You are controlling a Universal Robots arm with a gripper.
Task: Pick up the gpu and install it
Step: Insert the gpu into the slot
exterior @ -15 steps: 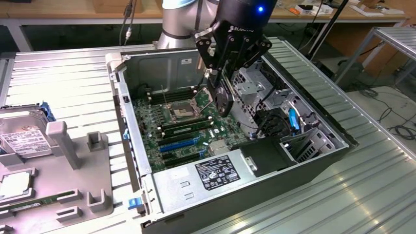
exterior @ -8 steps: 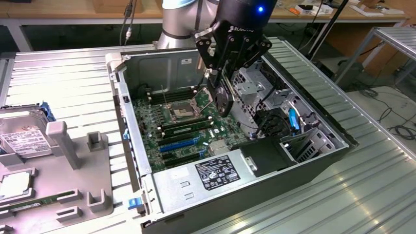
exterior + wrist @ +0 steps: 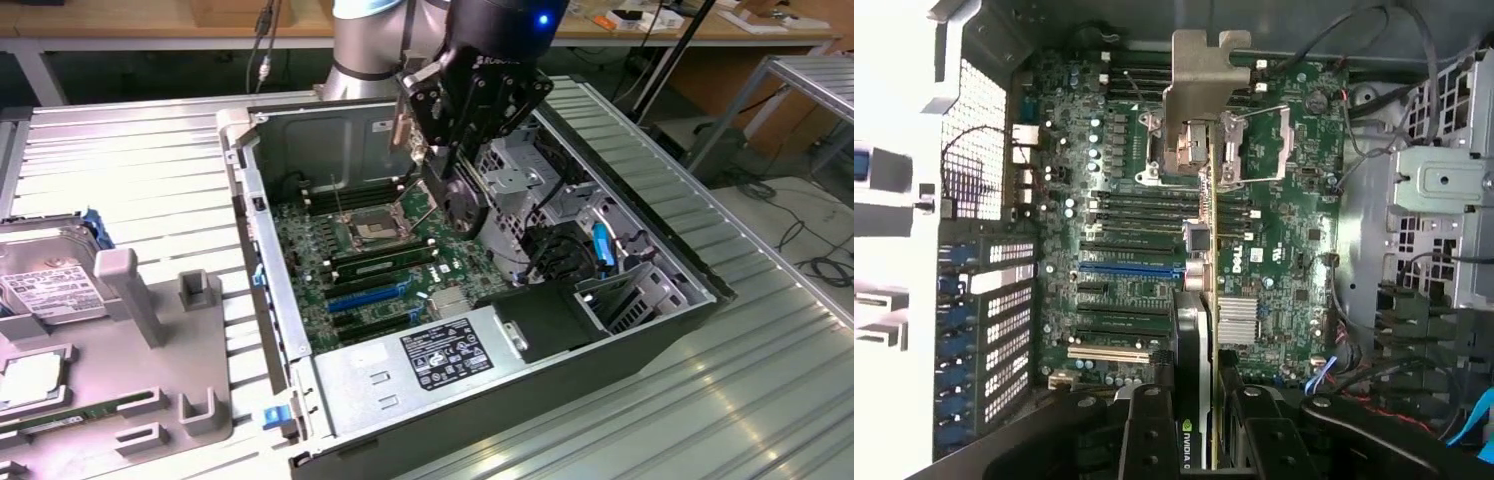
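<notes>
Hand (image 3: 454,195) closed on the gpu (image 3: 465,208). The card is held on edge inside the open case (image 3: 274,300) and appears clear of the motherboard (image 3: 350,262).

In the exterior view the card is located at 2 o'clock of the CPU socket (image 3: 375,232). The blue slot (image 3: 363,296) lies at 6 o'clock of that socket and is not under the card.

In the wrist view the bracket (image 3: 1197,90) is seen over the socket area.

Risks, as judged:
- Connector edge could be driven onto the socket lever or memory if lowered unaligned.
- Bracket could be snagged on the case wall.
- Slot contacts could be bent if the card is tilted in the grip.
</notes>
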